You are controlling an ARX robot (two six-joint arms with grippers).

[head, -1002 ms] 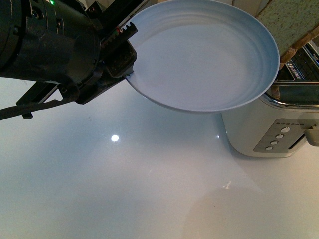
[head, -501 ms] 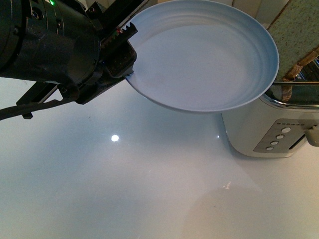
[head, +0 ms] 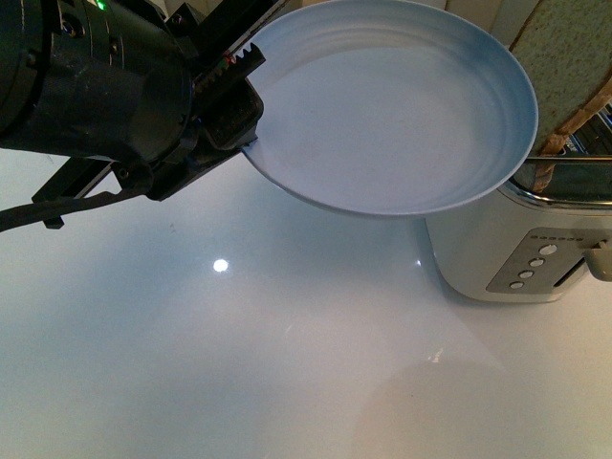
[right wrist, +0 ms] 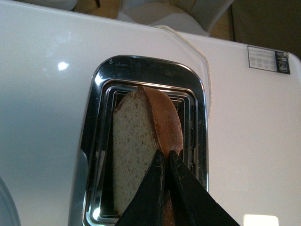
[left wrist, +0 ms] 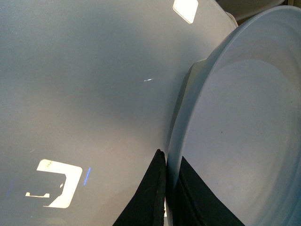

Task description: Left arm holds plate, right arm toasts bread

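One plate [head: 392, 115], one bread [right wrist: 134, 141] slice, one toaster [right wrist: 96, 94].
Your left tool [head: 245, 103] pinches the plate rim; your right tool [right wrist: 166, 157] pinches the bread above the toaster.

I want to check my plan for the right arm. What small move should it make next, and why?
Probably lower the bread straight down. The right gripper is shut on its crust, and the slice stands on edge, lined up along the toaster opening, not yet released. The left gripper grips the rim of the plate, which has nothing on it.
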